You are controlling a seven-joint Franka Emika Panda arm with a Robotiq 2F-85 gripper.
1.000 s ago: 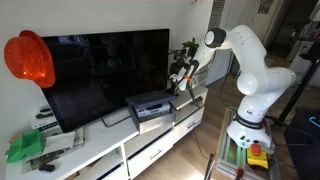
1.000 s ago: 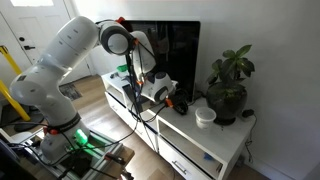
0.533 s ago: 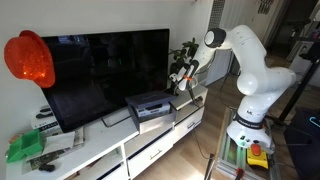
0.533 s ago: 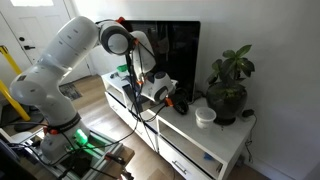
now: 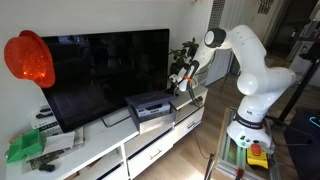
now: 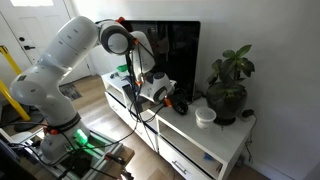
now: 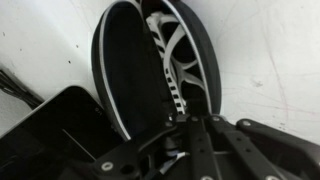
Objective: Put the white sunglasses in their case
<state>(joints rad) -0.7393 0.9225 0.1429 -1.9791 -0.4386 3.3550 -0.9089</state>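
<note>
Nothing is seen moved since earlier: thin white-framed sunglasses (image 7: 172, 75) are lodged inside the open black oval case (image 7: 125, 70); just above that case, the black gripper (image 7: 190, 125) is poised, its hold impossible to tell.

Looks like a home living room, with a big television (image 5: 110, 68) on a low white cabinet (image 5: 150, 148) and a potted plant (image 6: 230, 78) beside the television.

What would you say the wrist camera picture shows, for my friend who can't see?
A black oval case with a white rim lies open on a white surface, and the white sunglasses sit inside it, toward its right side. The robot's dark hand fills the bottom edge, close to the case.
</note>
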